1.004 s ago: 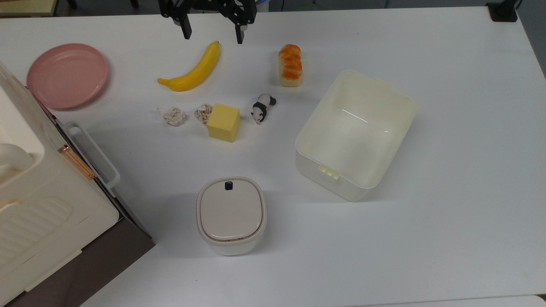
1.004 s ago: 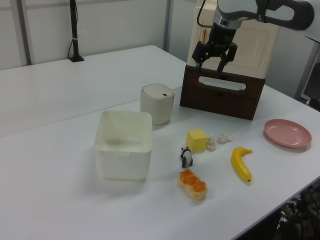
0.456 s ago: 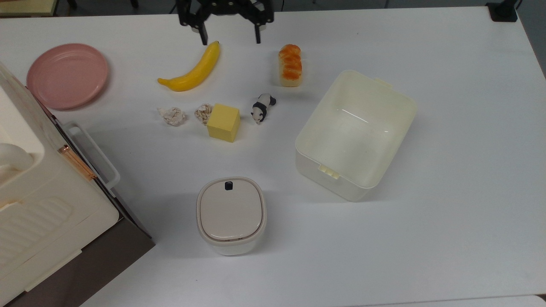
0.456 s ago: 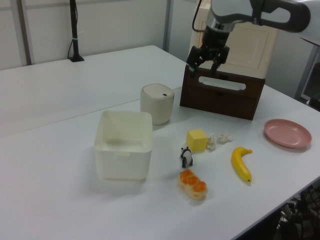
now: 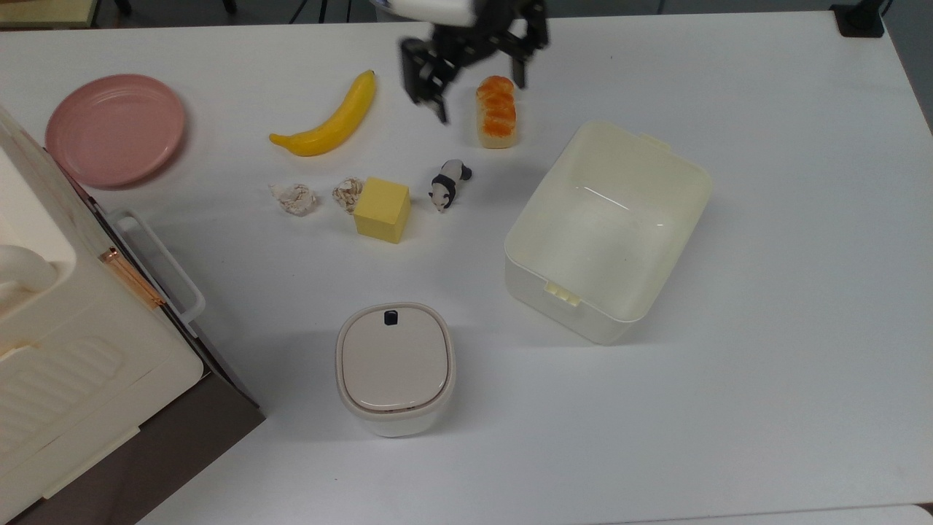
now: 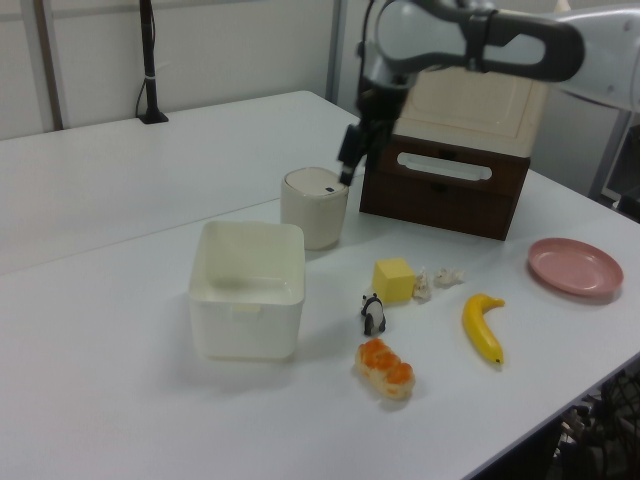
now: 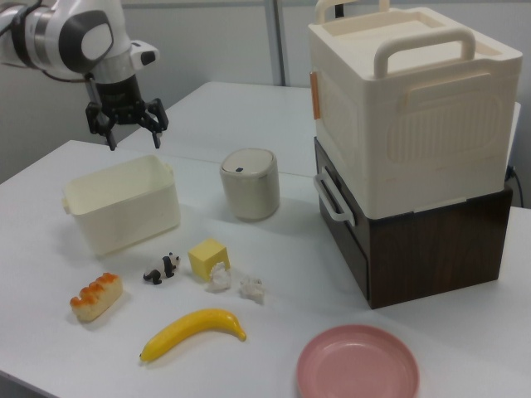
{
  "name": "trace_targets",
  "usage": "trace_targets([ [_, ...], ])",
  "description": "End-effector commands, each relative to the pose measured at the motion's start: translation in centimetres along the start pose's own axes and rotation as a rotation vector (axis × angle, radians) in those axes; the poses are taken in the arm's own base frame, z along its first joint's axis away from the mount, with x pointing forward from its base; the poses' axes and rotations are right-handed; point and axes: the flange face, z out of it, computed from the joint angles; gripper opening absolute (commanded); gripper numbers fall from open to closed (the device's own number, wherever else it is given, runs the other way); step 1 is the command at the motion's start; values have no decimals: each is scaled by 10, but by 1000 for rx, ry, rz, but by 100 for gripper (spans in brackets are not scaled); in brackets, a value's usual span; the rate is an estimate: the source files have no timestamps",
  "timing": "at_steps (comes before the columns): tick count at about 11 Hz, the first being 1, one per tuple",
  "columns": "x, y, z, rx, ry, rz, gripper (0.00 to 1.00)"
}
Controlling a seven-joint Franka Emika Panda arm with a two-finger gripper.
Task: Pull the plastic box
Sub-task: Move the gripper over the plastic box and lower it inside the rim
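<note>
- The plastic box [image 5: 609, 230] sits lidless and empty on the white table [image 5: 765, 364]. It lies skewed to the table edges, with 1 latch tab facing the lower edge of the top view and the other facing the upper right.
- Taking the plastic box as the landmark, the bread roll [image 5: 496, 111] lies near its upper-left corner in the top view. The panda figure [image 5: 448, 184] and yellow cube [image 5: 382, 209] lie off its left wall, and the lidded container [image 5: 395, 368] sits below and to its left.
- The gripper [image 5: 477, 84] hangs in the air with its 2 fingers spread apart and nothing between them. In the top view it is up and to the left of the plastic box, roughly above the bread roll. In the right view it hovers above the box's far rim [image 7: 126, 124].
- Open fingers pointing down suit hooking or clamping a wall of the box, which I judge to be the plan.
- Compared with 0.5 s ago, the gripper has swung away from the banana [image 5: 329, 120] toward the plastic box and turned about its wrist. The box and all the clutter have not shifted.
</note>
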Motion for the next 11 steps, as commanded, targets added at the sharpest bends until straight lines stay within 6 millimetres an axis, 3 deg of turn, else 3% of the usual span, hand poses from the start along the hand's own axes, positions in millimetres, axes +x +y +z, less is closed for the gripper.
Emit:
trace_targets([
  [1,34,-27,31,-46,30,-260,100],
  [6,54,-76,92,-110,-84,-508,100],
  [11,53,-91,125,-104,-146,-582,100],
])
